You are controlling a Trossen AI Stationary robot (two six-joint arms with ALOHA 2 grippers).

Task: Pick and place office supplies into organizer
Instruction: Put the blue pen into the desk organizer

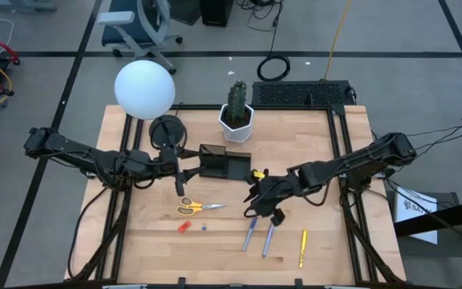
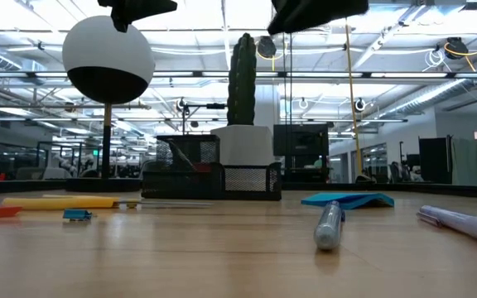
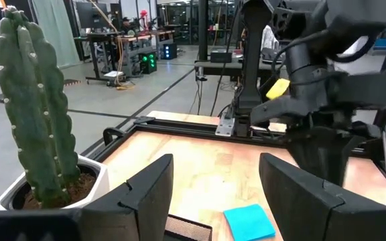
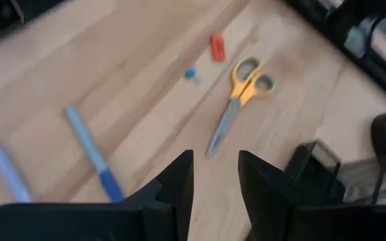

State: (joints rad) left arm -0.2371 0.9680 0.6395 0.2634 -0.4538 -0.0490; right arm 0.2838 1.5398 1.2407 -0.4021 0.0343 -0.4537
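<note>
My right end effector (image 1: pixel 257 202) hangs above the wooden worktop (image 1: pixel 151 241), just right of the black mesh organizer (image 1: pixel 224 163) and above the spot where the blue sticky-note pad (image 3: pixel 248 221) lies. Its fingers (image 4: pixel 177 179) stand a little apart with nothing between them. My left end effector (image 1: pixel 184 178) sits at the organizer's left end, its fingers (image 3: pixel 149 187) spread wide and empty, pointing across toward my other arm.

The organizer rests near the back of the worktop, in front of the cactus (image 1: pixel 237 96) in its white hexagonal pot (image 1: pixel 237 123) and right of the round black lamp base (image 1: pixel 165 128), whose white globe (image 1: pixel 144 89) shows above it. I cannot tell what lies inside its compartments.

The yellow-handled scissors (image 1: pixel 198 208) lie on the worktop in front of the organizer, blades pointing right. Just in front of them are a small red-orange piece (image 1: pixel 184 227) and a tiny blue bit (image 1: pixel 204 227). Farther right lie two bluish pens (image 1: pixel 249 235) side by side, and a yellow pen (image 1: pixel 302 247) beyond them, well apart from the organizer. A black box stands beyond the back right edge.
</note>
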